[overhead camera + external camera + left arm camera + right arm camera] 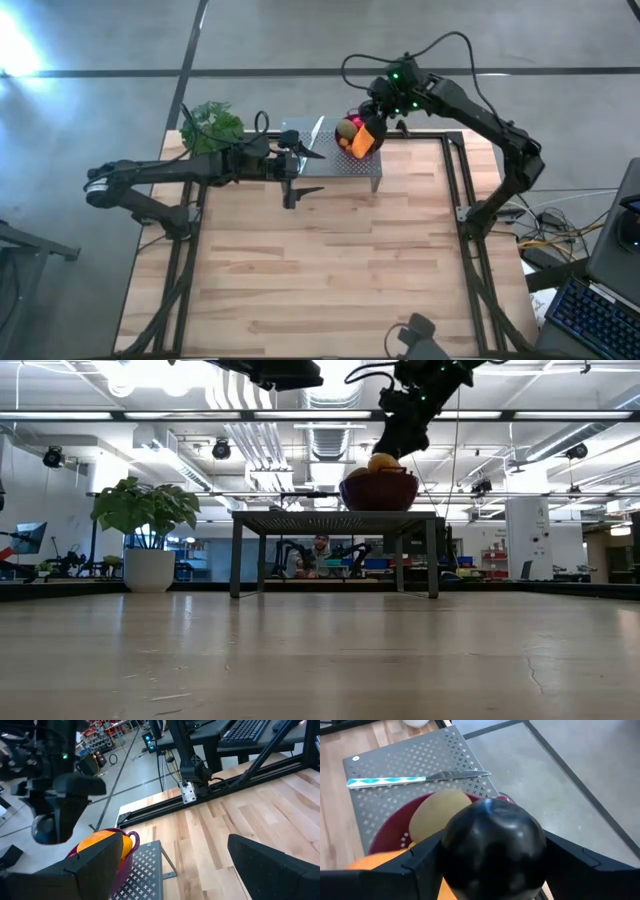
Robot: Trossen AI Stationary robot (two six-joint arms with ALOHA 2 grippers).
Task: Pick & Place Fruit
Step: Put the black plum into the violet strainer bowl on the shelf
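A dark purple ball (pixel 492 847) fills the right wrist view, held in my right gripper (pixel 378 108) just above the purple colander bowl (pixel 385 827). Inside the bowl lie an olive-green fruit (pixel 437 812) and the elongated orange fruit (pixel 372 865), also seen in the high view as the orange fruit (pixel 366 140). The bowl stands on a grey perforated stand (pixel 340 165) at the table's far edge. My left gripper (pixel 312 172) hovers open at the stand's left end, touching nothing. My right gripper pinches the dark purple ball between its two fingers (pixel 420 865), one on each side of its widest part (pixel 455 855). The fingers come from above, pointing down. The ball is over the bowl; whether it touches the fruit beneath, I cannot tell.
A knife with a blue-and-white handle (pixel 415 779) lies on the stand beside the bowl. A leafy green plant in a white pot (pixel 212 125) stands at the far left corner. Bare wooden tabletop (pixel 330 270) stretches toward the near edge. A person (pixel 320 550) is in the room behind.
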